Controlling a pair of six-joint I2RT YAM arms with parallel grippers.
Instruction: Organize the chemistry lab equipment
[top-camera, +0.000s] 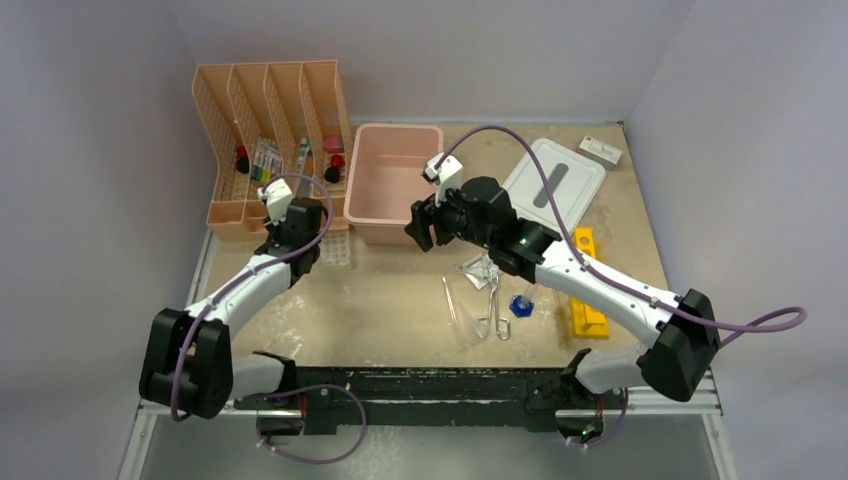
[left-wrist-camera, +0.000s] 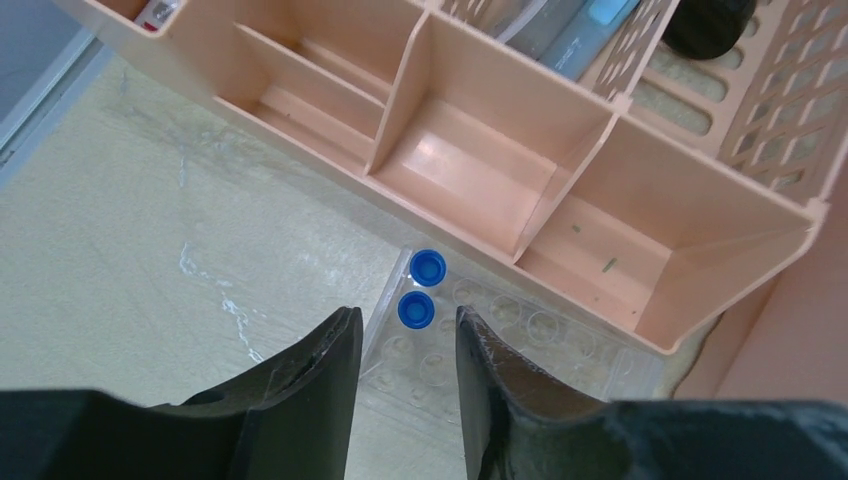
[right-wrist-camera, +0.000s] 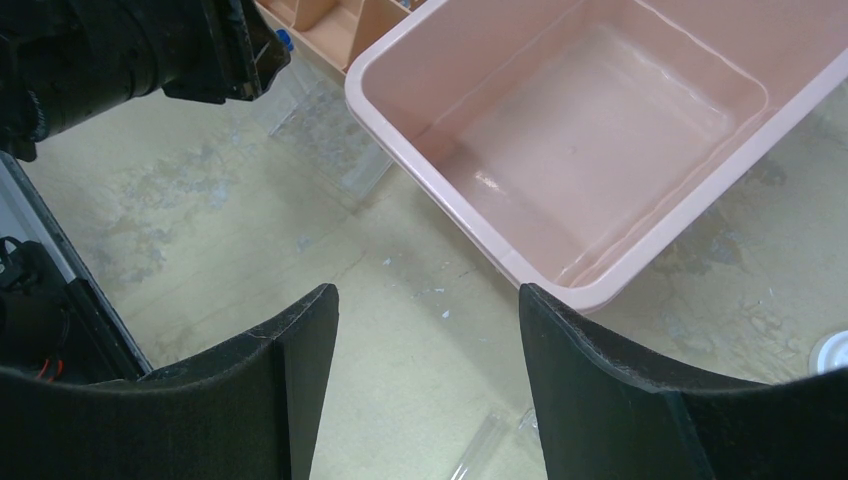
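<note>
Left wrist view: left fingers (left-wrist-camera: 320, 400) parted, empty, w/ two blue-capped tubes (left-wrist-camera: 416, 311) seated in clear tray (left-wrist-camera: 560, 345) just past the tips. Best to back straight off w/o nudging caps. Meanwhile right fingers (right-wrist-camera: 290, 370) spread, empty, above surface beside pink bin (right-wrist-camera: 450, 185).

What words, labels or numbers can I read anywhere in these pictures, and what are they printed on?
No text is legible in any view.
Small white flat box with a red mark, at the table's far right corner: print too small to read.
Colourful striped item inside the peach slotted plastic organizer: too blurred to read.
</note>
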